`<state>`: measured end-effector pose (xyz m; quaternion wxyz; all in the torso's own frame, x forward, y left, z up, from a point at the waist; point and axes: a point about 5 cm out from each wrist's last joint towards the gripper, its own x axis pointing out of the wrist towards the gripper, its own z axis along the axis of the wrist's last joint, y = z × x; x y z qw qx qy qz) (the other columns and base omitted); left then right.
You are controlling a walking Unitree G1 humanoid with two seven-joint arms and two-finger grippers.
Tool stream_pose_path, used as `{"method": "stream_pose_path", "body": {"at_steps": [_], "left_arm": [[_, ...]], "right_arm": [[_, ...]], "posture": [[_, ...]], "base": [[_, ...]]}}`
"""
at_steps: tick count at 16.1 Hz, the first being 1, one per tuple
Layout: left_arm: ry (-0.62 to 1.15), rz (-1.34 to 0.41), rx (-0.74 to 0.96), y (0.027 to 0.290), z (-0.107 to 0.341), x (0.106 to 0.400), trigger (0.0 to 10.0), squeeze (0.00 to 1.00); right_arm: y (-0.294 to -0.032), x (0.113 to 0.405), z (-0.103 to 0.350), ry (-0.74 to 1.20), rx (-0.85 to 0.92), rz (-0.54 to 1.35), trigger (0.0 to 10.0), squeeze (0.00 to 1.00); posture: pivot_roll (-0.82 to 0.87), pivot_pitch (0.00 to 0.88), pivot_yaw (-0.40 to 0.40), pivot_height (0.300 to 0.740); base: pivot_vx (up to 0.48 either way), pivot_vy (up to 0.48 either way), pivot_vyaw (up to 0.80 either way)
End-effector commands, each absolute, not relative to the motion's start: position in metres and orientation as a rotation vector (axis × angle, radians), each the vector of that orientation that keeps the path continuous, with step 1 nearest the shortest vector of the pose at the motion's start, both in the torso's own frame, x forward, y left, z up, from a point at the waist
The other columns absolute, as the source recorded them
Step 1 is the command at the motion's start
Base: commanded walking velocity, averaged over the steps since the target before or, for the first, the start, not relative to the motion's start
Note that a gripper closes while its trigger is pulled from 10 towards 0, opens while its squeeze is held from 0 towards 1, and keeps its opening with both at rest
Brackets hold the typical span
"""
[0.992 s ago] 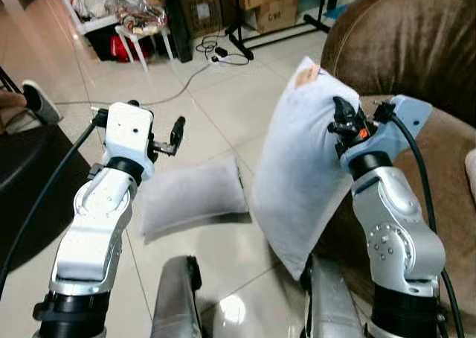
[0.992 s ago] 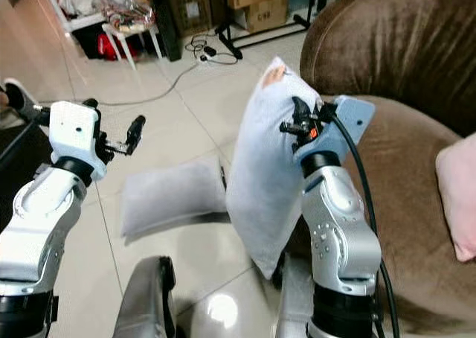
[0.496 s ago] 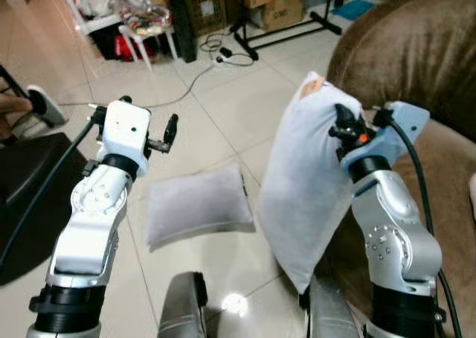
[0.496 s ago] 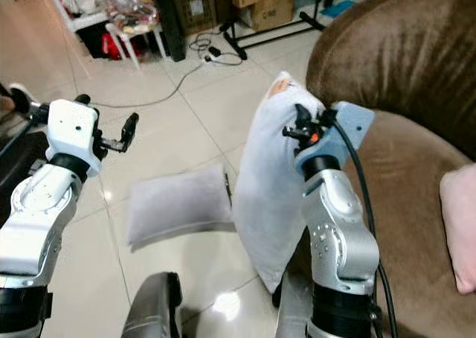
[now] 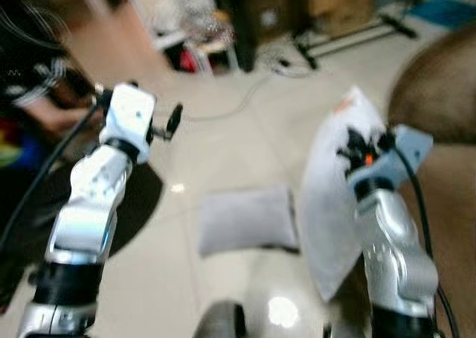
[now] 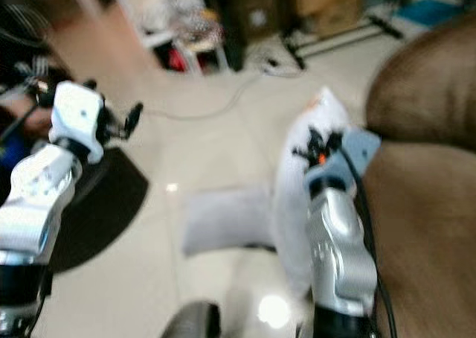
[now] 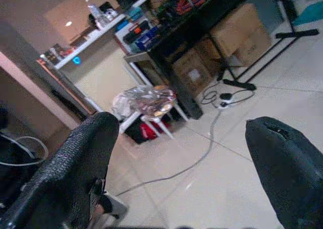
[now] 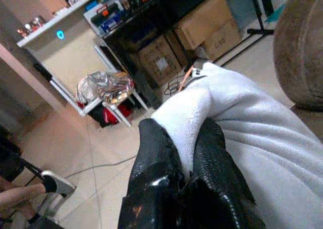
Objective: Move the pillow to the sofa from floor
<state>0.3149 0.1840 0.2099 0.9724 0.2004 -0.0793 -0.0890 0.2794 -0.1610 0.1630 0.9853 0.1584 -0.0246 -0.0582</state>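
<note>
My right gripper is shut on the top edge of a large pale grey pillow, which hangs upright beside the brown sofa; its black fingers pinch a fold of the pillow in the right wrist view. A second, smaller grey pillow lies flat on the tiled floor between my arms. Raised at the left, my left gripper is open, with nothing between its fingers. Both eye views are blurred.
A black ottoman stands on the floor at the left, with a person beyond it. At the back stand cardboard boxes, a small white table with clutter, a black stand and a cable across the tiles.
The whole picture has swung and blurred, so the camera has turned to the left. The right gripper keeps its hold on the upright pillow; the left gripper stays raised and open.
</note>
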Motion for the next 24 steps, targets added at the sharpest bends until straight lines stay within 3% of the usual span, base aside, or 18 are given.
{"method": "stream_pose_path", "body": {"at_steps": [1, 4, 8, 10, 14, 19, 24], "left_arm": [[-0.129, -0.164, 0.406, 0.192, 0.205, 0.317, 10.0, 0.2], [-0.124, -0.116, 0.375, 0.191, 0.197, 0.312, 10.0, 0.2], [-0.116, -0.043, 0.405, 0.19, 0.182, 0.287, 10.0, 0.2], [-0.122, -0.03, 0.387, 0.185, 0.181, 0.281, 10.0, 0.2], [-0.123, 0.004, 0.375, 0.187, 0.181, 0.276, 10.0, 0.19], [-0.121, -0.037, 0.341, 0.176, 0.176, 0.279, 10.0, 0.18], [-0.113, -0.069, 0.349, 0.168, 0.172, 0.282, 10.0, 0.18]], "right_arm": [[-0.147, 0.279, 0.178, -0.129, 0.345, -0.071, 10.0, 0.0], [-0.147, 0.283, 0.179, -0.117, 0.311, -0.044, 10.0, 0.0], [-0.151, 0.299, 0.18, -0.068, 0.241, 0.033, 10.0, 0.0], [-0.151, 0.304, 0.179, -0.058, 0.216, 0.049, 10.0, 0.0], [-0.147, 0.306, 0.174, -0.04, 0.205, 0.068, 10.0, 0.0], [-0.151, 0.297, 0.16, 0.025, 0.172, 0.085, 10.0, 0.0], [-0.163, 0.293, 0.154, 0.046, 0.184, 0.019, 10.0, 0.0]], "posture": [[-0.23, 0.0, 0.266, 0.725], [-0.19, 0.0, 0.168, 0.74], [-0.07, 0.0, -0.037, 0.74], [-0.04, 0.0, -0.081, 0.74], [-0.02, 0.0, -0.108, 0.74], [-0.08, 0.0, -0.066, 0.74], [-0.1, 0.0, -0.055, 0.74]], "base": [[0.0, 0.0, 0.0], [0.0, 0.0, 0.0], [0.0, 0.0, 0.0], [0.0, 0.0, 0.0], [0.0, 0.0, 0.0], [0.0, 0.0, 0.0], [0.0, 0.0, -0.8]]}}
